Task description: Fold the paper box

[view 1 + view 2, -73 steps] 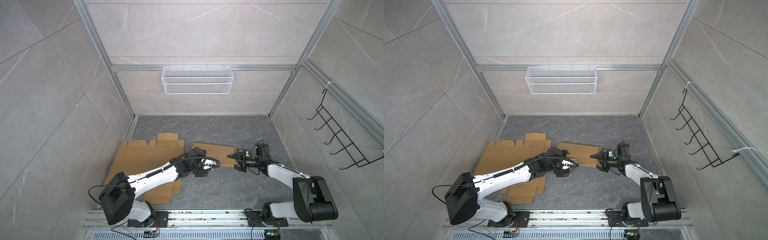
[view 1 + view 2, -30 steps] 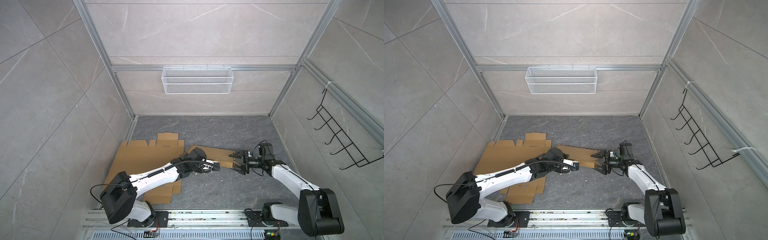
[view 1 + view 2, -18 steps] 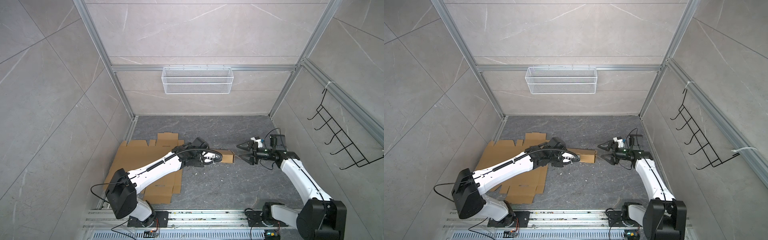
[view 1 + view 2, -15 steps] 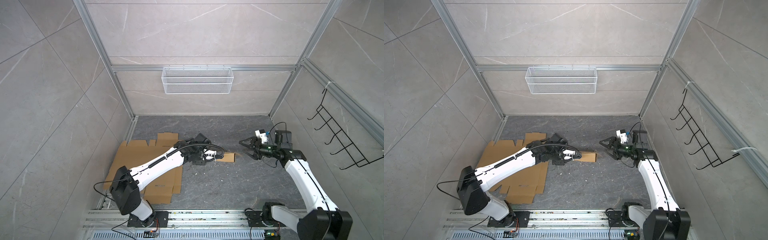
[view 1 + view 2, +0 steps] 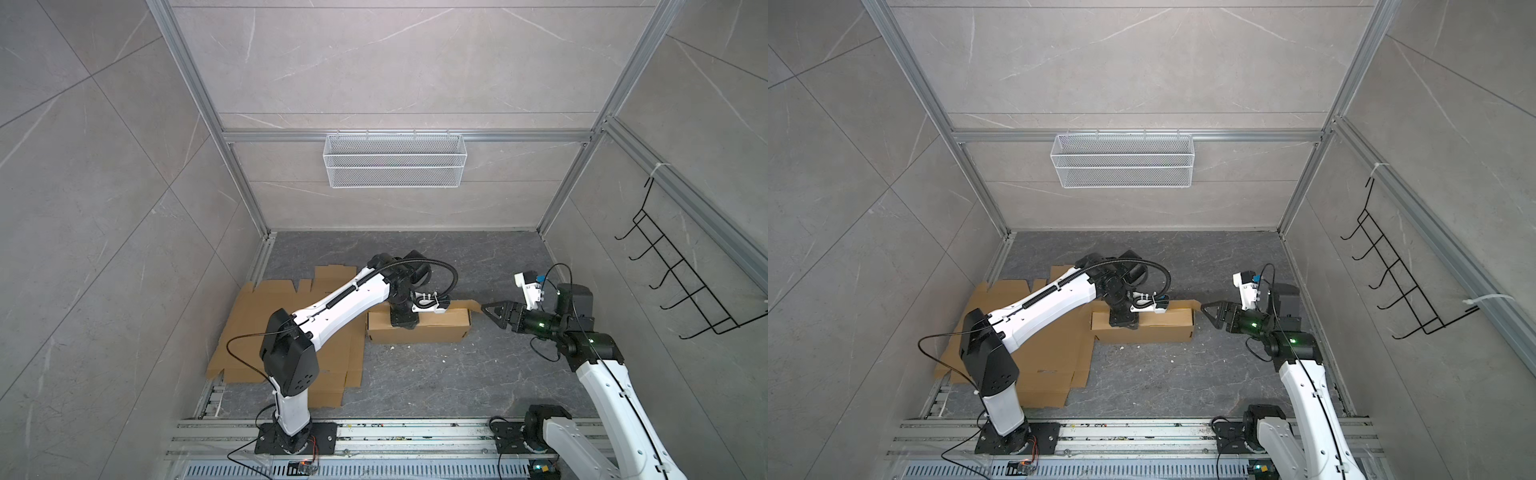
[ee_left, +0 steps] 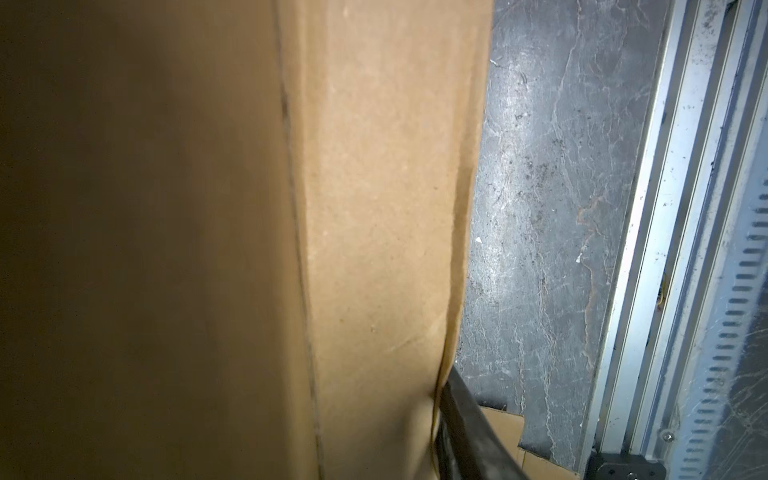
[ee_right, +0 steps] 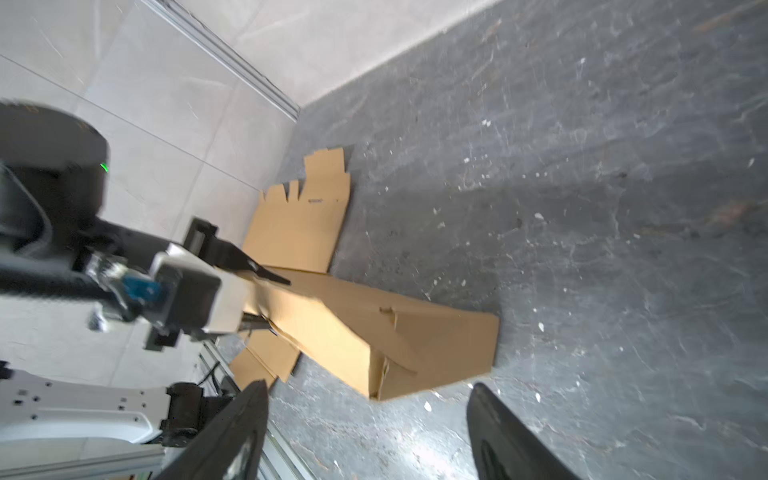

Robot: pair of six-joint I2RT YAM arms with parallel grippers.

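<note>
Upright now, box sits just beside right hand.

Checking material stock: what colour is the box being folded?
The box is plain brown cardboard, seen best in the right wrist view.

Walls pale grey veined tile; aluminium posts at far corners. White wire basket on far wall, black hook rack on right wall. Floor dark grey stone, white-flecked. Metal rail along near edge.
</note>
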